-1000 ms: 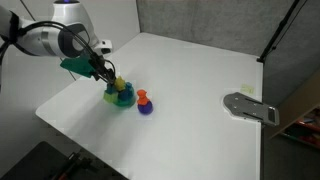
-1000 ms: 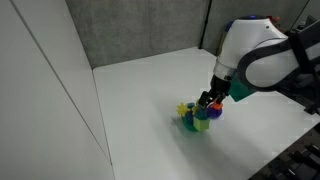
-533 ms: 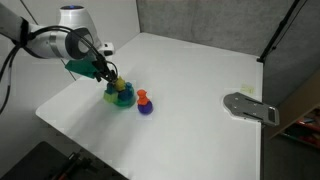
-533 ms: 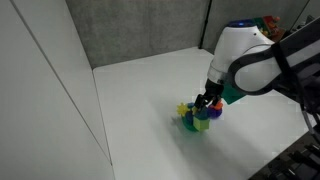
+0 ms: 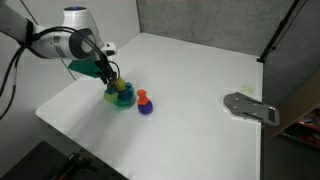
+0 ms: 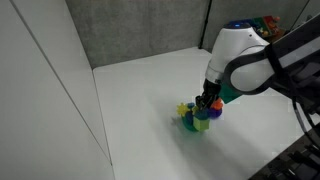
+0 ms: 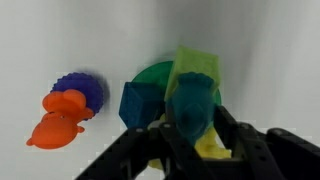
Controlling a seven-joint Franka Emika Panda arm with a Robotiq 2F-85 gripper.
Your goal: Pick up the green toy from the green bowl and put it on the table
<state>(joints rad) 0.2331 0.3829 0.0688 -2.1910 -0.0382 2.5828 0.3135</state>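
In the wrist view the teal green toy (image 7: 192, 105) stands up out of the green bowl (image 7: 150, 75), among a blue block (image 7: 140, 102) and yellow pieces (image 7: 197, 62). My gripper (image 7: 195, 125) has a black finger against each side of the toy and is closing on it. Both exterior views show the gripper (image 5: 110, 80) (image 6: 207, 103) reaching down into the bowl (image 5: 120, 97) (image 6: 197, 122) on the white table (image 5: 190, 70) (image 6: 140, 90). The toy itself shows as a small teal shape in those views.
An orange-and-purple toy (image 5: 144, 102) (image 7: 65, 108) stands on the table right beside the bowl. A grey flat metal plate (image 5: 250, 107) lies near the table's right edge. A white wall (image 6: 40, 80) runs along one side of the table.
The arm has come slightly lower over the bowl, and the fingers are closing in from wide open on the green toy. The bowl and the other toys have stayed in place.
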